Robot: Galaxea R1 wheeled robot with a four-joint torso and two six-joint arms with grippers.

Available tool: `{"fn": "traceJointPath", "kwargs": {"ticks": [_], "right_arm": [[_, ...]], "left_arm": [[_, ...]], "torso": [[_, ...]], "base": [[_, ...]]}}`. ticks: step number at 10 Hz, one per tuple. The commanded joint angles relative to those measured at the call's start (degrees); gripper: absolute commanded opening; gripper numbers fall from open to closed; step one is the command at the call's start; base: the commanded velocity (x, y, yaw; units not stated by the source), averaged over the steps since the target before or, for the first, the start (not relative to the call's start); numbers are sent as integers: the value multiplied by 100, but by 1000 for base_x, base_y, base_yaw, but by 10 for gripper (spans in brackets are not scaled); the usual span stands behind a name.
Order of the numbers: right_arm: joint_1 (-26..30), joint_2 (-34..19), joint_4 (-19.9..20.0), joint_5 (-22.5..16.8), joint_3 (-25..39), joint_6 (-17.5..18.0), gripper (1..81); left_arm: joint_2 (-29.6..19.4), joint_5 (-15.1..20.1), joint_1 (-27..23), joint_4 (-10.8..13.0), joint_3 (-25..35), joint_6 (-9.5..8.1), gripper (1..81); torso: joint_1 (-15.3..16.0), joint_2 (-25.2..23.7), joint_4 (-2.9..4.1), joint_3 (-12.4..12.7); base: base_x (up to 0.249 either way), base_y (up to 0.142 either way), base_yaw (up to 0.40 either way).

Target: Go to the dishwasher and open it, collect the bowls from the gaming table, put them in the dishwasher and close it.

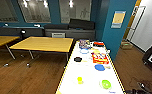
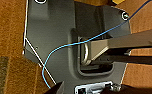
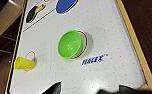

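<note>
One white counter [image 1: 92, 75] with a yellow frame carries the things. On it sit one green bowl [image 1: 105, 84], one yellow cup [image 1: 80, 79] standing upright, two blue round discs, one nearer [image 1: 99, 67] and one paler and farther [image 1: 84, 51], one black paddle [image 1: 77, 59], one red box [image 1: 100, 58] and one red flat thing [image 1: 98, 44] at the far end. Two wooden tables stand to the left, one close [image 1: 43, 44] and one at the picture's edge [image 1: 2, 40]. One poster [image 1: 118, 19] hangs on the blue wall.
</note>
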Motion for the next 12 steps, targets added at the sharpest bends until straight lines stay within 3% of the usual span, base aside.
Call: {"fn": "traceJointPath", "kwargs": {"ticks": [1,4,8,12], "right_arm": [[861,-114,109,145,-434,49,811],[931,289,161,409,-696,717,811],[905,1037,214,338,-1374,726,811],[1186,942,443,312,-1839,787,811]], "left_arm": [[-8,314,-130,-71,-75,-28,811],[89,350,-130,-62,-215,-28,811],[124,341,-139,-80,-338,-28,811],[168,358,-183,-80,-356,-28,811]], "torso": [[0,0,0,0],[0,0,0,0],[2,0,0,0],[5,2,0,-2]], "base": [[0,0,0],[0,0,0],[0,0,0],[0,0,0]]}}
